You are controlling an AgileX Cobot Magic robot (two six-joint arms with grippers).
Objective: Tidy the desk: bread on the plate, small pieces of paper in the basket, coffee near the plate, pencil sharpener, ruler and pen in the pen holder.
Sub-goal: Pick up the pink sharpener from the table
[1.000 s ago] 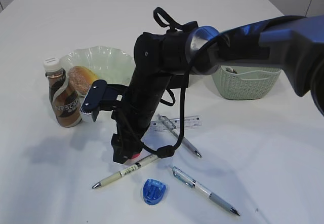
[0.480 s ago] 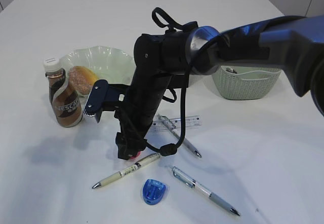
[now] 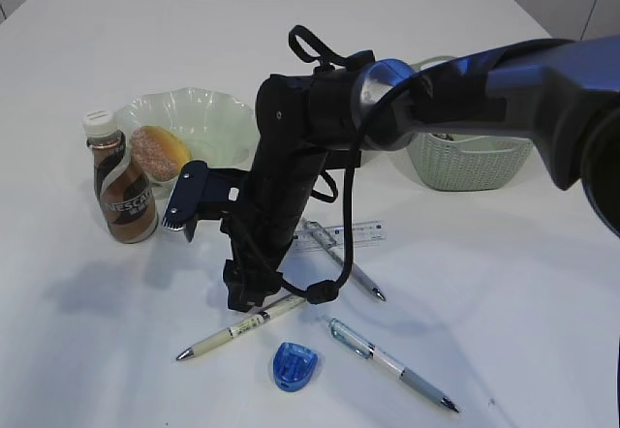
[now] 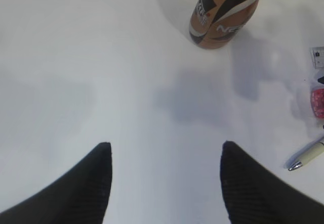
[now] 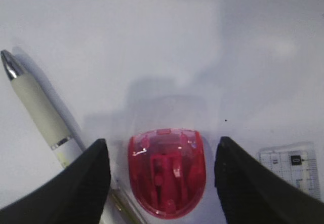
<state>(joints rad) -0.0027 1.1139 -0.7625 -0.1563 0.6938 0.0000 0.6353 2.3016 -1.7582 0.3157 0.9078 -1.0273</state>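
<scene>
Right tool (image 5: 161,183), jaws wide, has sunk lower over one second and now straddles my red pencil sharpener (image 5: 167,171) on the worktop (image 3: 87,341), left of the ruler (image 5: 289,167); closing comes next. Left tool (image 4: 164,183) hangs open, empty.

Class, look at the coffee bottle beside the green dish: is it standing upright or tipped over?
Upright. The coffee bottle stands on its base on the desk, its white cap on top.
</scene>
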